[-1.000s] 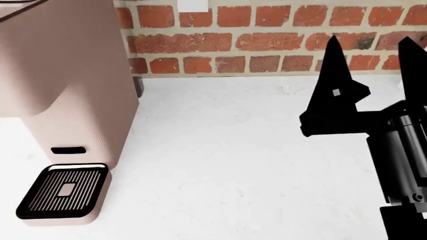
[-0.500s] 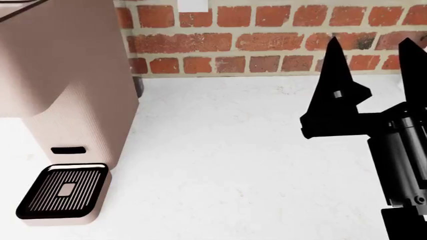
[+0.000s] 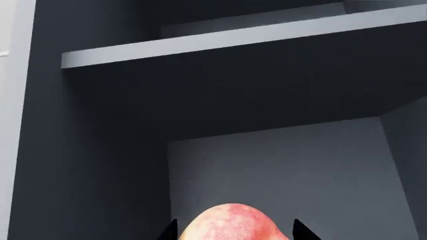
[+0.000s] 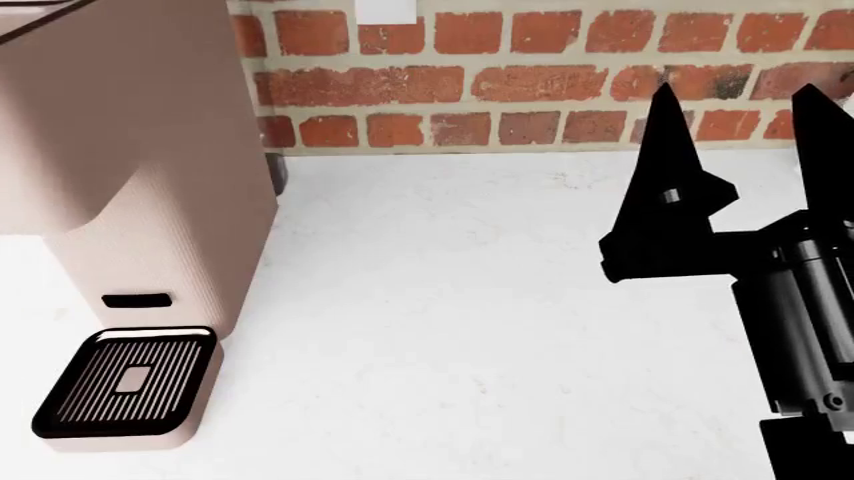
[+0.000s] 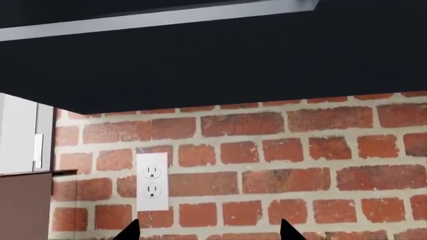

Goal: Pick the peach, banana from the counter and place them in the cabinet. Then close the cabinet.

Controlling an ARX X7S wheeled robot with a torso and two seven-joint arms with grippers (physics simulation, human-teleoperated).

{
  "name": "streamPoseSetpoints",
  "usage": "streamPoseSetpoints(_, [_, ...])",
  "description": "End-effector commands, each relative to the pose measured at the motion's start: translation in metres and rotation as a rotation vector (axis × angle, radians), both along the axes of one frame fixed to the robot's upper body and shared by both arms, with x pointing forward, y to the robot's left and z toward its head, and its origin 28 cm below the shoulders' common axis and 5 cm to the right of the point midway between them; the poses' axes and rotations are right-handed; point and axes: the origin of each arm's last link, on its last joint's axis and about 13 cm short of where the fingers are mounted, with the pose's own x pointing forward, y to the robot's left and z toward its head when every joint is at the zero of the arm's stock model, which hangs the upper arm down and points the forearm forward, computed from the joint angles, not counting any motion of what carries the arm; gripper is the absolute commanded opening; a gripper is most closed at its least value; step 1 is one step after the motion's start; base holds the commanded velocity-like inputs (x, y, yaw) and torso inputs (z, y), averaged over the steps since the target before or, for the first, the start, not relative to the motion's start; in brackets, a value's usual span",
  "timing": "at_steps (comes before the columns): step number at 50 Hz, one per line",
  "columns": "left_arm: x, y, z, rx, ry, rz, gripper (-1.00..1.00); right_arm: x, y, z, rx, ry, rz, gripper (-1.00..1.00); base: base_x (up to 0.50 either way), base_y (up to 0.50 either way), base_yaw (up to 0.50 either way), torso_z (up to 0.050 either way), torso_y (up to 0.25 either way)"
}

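Gripping the peach (image 3: 230, 223), the left end effector (image 3: 231, 234) shows only its two dark fingertips at the frame edge, one on each side of the fruit, clamped on it. Peach is mottled red-pink w/ a paler yellowish patch, and sits in front of the open cabinet (image 3: 280, 165): dark grey interior, lighter back wall, one shelf (image 3: 240, 40) w/ a pale front edge above.

Head view: right end effector (image 4: 737, 95) points up, its two black fingers wide apart, nothing between them, over the white tabletop (image 4: 454, 300) near the brick wall (image 4: 534, 70). Beige coffee machine (image 4: 127, 150) stands at the view's left, its black slotted drip tray (image 4: 127, 383) on the tabletop.

Right wrist view: brick wall, white outlet (image 5: 152, 181), dark underside of a cabinet above.

Banana not seen in any view.
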Motion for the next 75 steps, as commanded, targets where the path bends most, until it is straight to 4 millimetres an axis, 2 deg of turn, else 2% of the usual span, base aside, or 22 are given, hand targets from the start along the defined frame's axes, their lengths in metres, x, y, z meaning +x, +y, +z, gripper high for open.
streamPoseSetpoints(1, [0.013,0.006,-0.001,-0.028,0.06,0.045,-1.0,0.0,0.0,-0.002,-0.002,0.002,0.0,1.0,0.0,0.0,0.0,0.0,0.0])
streamPoseSetpoints(6, [0.017,0.008,-0.002,-0.053,0.095,0.017,-1.0,0.0,0.0,-0.003,0.0,0.004,0.0,1.0,0.0,0.0,0.0,0.0,0.002])
streamPoseSetpoints(14, [0.018,0.015,0.0,-0.116,0.142,-0.139,-1.0,0.0,0.001,-0.003,-0.001,0.006,0.0,1.0,0.0,0.0,0.0,0.0,0.0])
streamPoseSetpoints(31, [0.036,0.026,-0.005,-0.173,0.201,-0.164,-1.0,-0.003,-0.001,-0.004,-0.005,0.008,-0.002,1.0,0.0,0.0,0.0,0.0,0.001])
streamPoseSetpoints(42, [0.047,0.028,-0.018,-0.195,0.322,-0.132,-1.0,-0.004,-0.002,-0.005,-0.003,0.011,-0.004,1.0,0.0,0.0,0.0,0.0,0.0])
streamPoseSetpoints(75, [0.065,0.03,-0.041,-0.139,0.465,-0.029,-1.0,0.001,0.001,-0.009,-0.006,0.015,-0.005,1.0,0.0,0.0,0.0,0.0,0.0])
